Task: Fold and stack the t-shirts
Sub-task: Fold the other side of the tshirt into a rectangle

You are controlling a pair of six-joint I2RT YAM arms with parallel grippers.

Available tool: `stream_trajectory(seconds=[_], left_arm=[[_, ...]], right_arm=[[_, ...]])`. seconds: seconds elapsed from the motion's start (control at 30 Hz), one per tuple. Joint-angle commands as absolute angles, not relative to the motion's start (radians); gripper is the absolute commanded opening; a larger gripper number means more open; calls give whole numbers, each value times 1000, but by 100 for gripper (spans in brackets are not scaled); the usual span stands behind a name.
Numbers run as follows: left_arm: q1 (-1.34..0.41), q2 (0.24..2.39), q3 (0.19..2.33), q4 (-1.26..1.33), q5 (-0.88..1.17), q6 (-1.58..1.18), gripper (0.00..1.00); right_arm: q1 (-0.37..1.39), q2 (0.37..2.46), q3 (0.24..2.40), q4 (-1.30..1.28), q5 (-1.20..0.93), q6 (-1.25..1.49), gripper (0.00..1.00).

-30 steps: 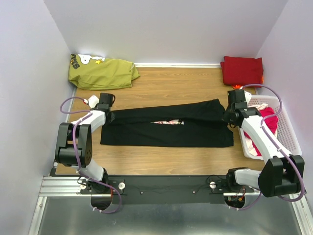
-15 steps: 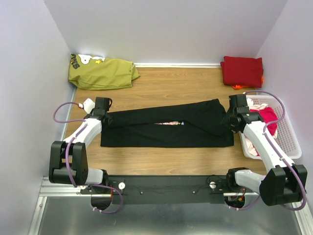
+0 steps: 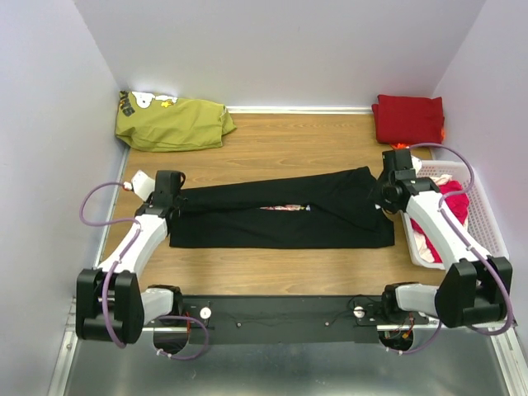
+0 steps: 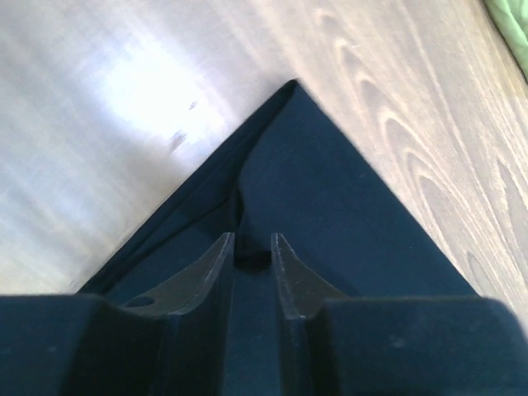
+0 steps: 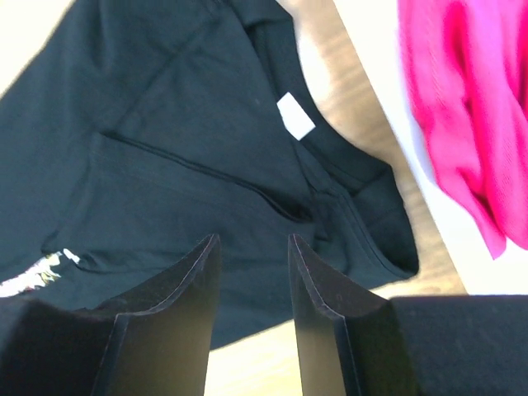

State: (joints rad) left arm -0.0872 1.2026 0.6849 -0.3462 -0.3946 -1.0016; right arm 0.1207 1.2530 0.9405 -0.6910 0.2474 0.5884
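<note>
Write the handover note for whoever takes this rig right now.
Left gripper: slightly open above the left end of the black cloth t-shirt.
Right gripper: open over that shirt's collar end, holding nothing.
The black shirt lies across mid-table, folded lengthwise into a band.
Dark red cloth t-shirt: folded, at the far right corner.
Bright pink cloth t-shirts: heaped in the white plastic basket on the right.
Olive-green cloth garment: far left corner.
Done: the red one is folded.
Left: finish folding the black one, stack it, then do the pink ones.

Bright, even light; glare bleaches the table [image 4: 140,91] (wrist views slightly blurred).
</note>
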Motion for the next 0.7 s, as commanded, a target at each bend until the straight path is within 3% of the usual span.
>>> stream_trajectory(seconds=[0.0,0.2,0.37,0.5,0.57,0.67], left_arm=[[-106,1114,614,-420,-485,-1126,31],[-109,1127,598,-508,-549,-1206,33],[-115,1268,669,-615,-607,-1230,35],[-123,1385,730,-722,-664,-1311,57],[-138,1434,759,-735,-679,-1321,64],[-166,1434,770,-680,-675,-1280,66]], right_arm=[[140,1307,992,-634,244,609,47],[155,1345,992,-604,245,607,47],[167,1365,994,-595,244,603,47],[176,1370,996,-588,244,598,47],[179,1370,997,-584,242,598,47],[184,1376,1002,-581,241,595,47]])
